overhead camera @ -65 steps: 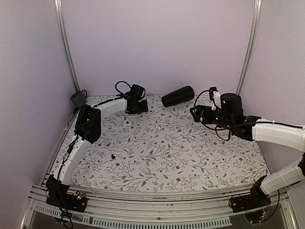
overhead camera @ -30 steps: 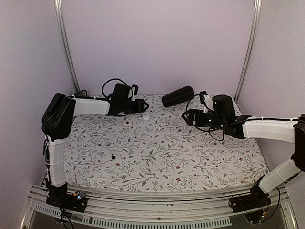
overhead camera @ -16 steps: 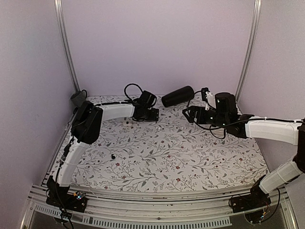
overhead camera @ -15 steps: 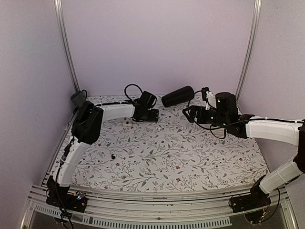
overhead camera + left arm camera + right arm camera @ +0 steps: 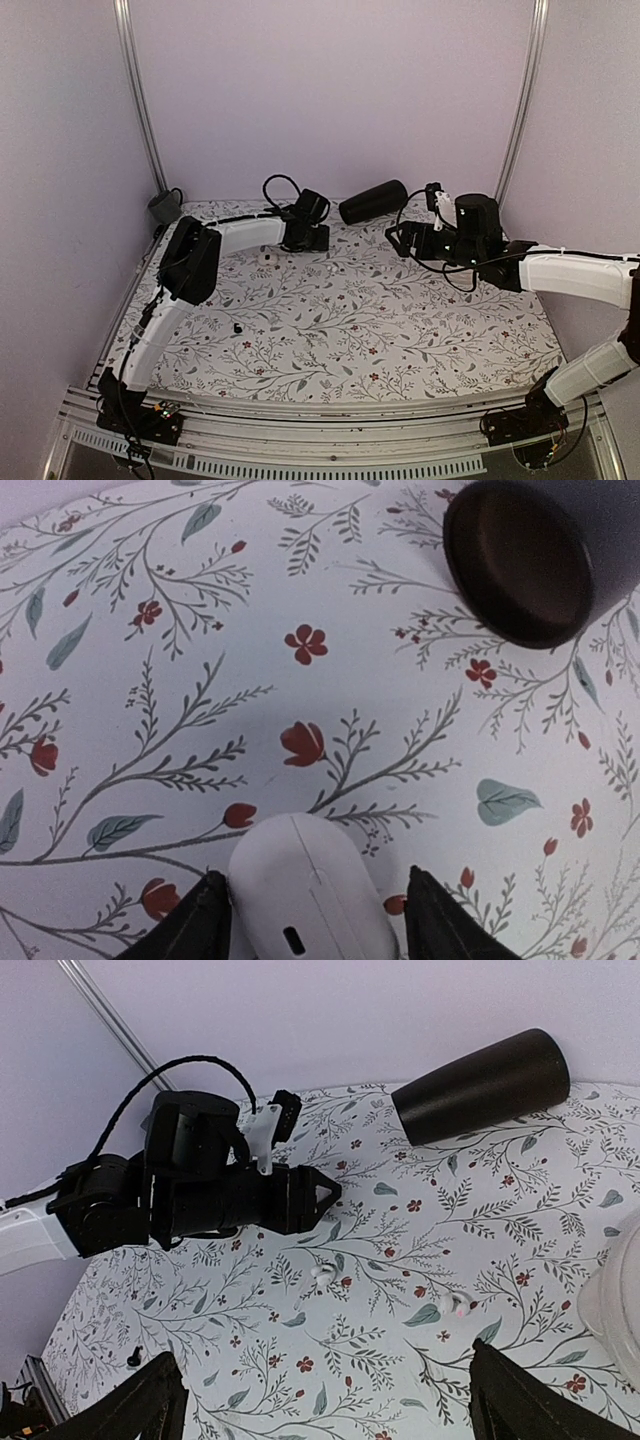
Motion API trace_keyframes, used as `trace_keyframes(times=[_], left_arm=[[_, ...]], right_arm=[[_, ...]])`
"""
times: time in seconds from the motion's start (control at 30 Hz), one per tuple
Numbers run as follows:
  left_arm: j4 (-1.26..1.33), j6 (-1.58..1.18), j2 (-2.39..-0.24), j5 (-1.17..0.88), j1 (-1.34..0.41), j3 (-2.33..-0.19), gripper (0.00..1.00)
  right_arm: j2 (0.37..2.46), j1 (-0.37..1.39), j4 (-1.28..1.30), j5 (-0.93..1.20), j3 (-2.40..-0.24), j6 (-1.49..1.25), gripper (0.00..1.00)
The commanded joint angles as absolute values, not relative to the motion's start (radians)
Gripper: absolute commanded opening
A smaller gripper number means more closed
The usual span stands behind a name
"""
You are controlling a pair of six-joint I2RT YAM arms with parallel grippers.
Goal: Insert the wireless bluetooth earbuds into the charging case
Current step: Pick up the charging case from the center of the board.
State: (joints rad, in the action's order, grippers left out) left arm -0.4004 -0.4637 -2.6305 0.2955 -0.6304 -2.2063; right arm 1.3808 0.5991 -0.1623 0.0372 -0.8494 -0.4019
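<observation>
At the lower edge of the left wrist view, the case (image 5: pixel 300 880) is lying flat on the floral counter (image 5: pixel 400 330), lid shut, with a small dark slot facing the camera. The left gripper (image 5: pixel 315 908) is straddling it, one black fingertip (image 5: pixel 195 925) on each side. The left tip is appearing to touch the case wall, while a sliver of counter is showing beside the right tip. Whether the jaws are actually clamping cannot be told. A black cup (image 5: pixel 530 560) is lying on its side in the upper right of that view, mouth toward the camera and well apart from the case.

In the top view the left arm is reaching to the upper centre of the counter, and its gripper is covering the case.

In the right wrist view, the two earbuds (image 5: pixel 322 1273) are lying loose on the counter at centre frame. The second (image 5: pixel 453 1305) is sitting lower right of the first, and both are below the left gripper's tip and apart from it. The right gripper (image 5: pixel 322 1355) is hanging spread wide with nothing between its fingers.

A white round lump (image 5: pixel 267 257) is sitting lower left of the left gripper in the top view. A tiny black bit (image 5: pixel 238 327) is lying further down the frame.
</observation>
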Motion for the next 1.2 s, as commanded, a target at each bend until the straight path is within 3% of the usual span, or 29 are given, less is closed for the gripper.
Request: trace_keyframes(times=[0.0,0.1,0.2,0.47,0.77,1.17], left_arm=[[-0.437,-0.469,-2.677,0.267,-0.620,-2.254,0.52],[-0.415,-0.460,-2.653,0.238,-0.620,-2.222,0.36],[-0.307,-0.436,-2.569,0.192,-0.621,-2.104,0.30],[0.079,-0.408,-2.246,-0.018,-0.617,-1.655,0.30],[0.450,-0.489,-1.998,-0.301,-0.615,-1.302,0.31],[0.803,-1.231,-1.976,-0.427,-0.612,-1.138,0.31]], right_arm=[[1.349,0.595,-0.149,0.026,-0.837,-0.391,0.99],[1.346,0.596,-0.146,0.026,-0.835,-0.390,0.99],[1.351,0.595,-0.144,0.028,-0.836,-0.391,0.99],[1.386,0.595,-0.160,0.066,-0.855,-0.397,0.99],[1.465,0.606,-0.238,0.198,-0.860,-0.473,0.99],[1.505,0.828,-0.370,-0.114,-0.868,-0.355,1.00]])
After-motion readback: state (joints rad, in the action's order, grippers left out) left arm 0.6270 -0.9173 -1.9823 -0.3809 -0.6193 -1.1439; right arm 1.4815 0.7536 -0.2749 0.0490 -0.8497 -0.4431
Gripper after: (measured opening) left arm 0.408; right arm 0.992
